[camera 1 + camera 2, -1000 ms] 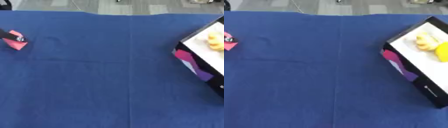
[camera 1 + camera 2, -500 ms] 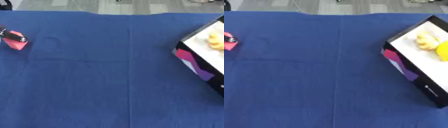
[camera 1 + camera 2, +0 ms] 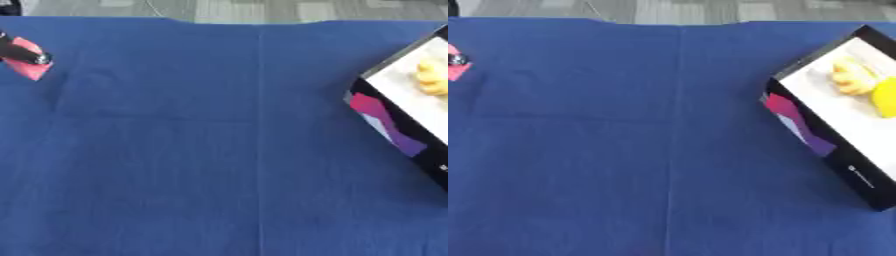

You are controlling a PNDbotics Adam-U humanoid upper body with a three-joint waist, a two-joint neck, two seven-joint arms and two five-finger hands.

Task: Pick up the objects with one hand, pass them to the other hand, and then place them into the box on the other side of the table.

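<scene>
Left eye view: at the left edge, a black finger of the left hand (image 3: 19, 54) lies across a pink object (image 3: 31, 70); grip unclear; right eye view: box (image 3: 815, 142) already holds yellow items (image 3: 852, 77); handover and placing remain.

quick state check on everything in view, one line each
box: open, tilted askew at the table's right edge, holding two yellow things
pale yellow thing: lying inside the box
bright yellow thing: lying inside the box, beside the pale one
pink thing: at the left edge of the table, a dark part over it
blue cloth: spread flat over the table, faint creases
</scene>
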